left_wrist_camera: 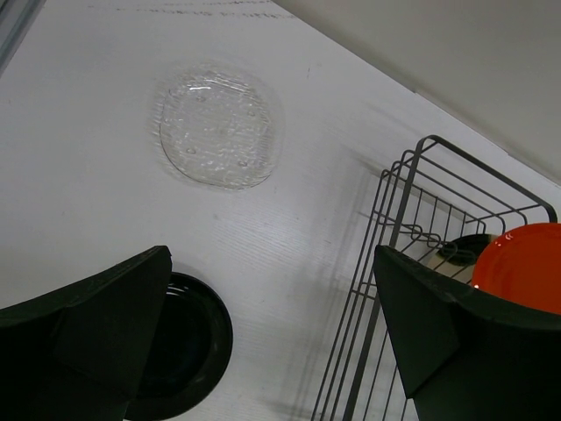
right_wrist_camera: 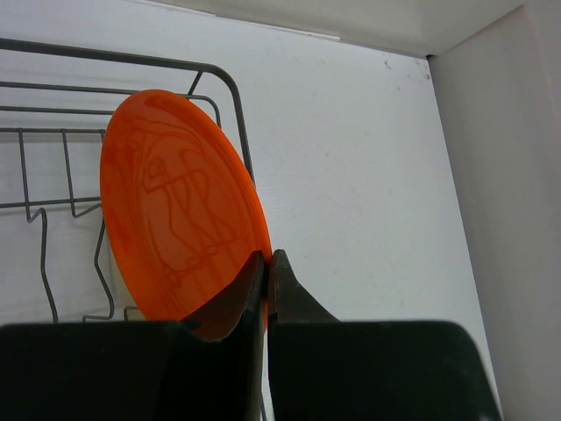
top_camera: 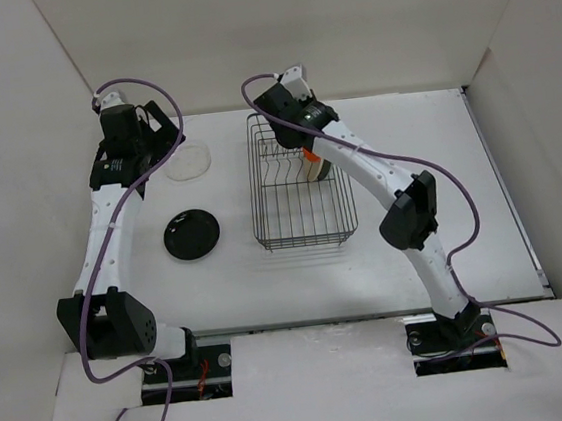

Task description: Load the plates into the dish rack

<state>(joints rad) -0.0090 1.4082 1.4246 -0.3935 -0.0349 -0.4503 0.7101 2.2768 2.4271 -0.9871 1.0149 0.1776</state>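
The black wire dish rack [top_camera: 298,183] stands mid-table. My right gripper [right_wrist_camera: 267,259] is shut on the rim of the bright orange plate [right_wrist_camera: 175,202] and holds it on edge over the rack's far end [top_camera: 308,154]. A cream plate [top_camera: 320,167] stands in the rack just in front of it, partly under the arm. The clear glass plate [top_camera: 188,162] and the glossy black plate [top_camera: 191,234] lie flat on the table left of the rack. My left gripper [left_wrist_camera: 272,263] is open and empty above the table, near the glass plate [left_wrist_camera: 217,127] and black plate [left_wrist_camera: 180,346]. The teal plate is hidden.
White walls enclose the table at the back and on both sides. The rack's near wire corner [left_wrist_camera: 412,219] is close to my left gripper's right finger. Purple cables loop over both arms.
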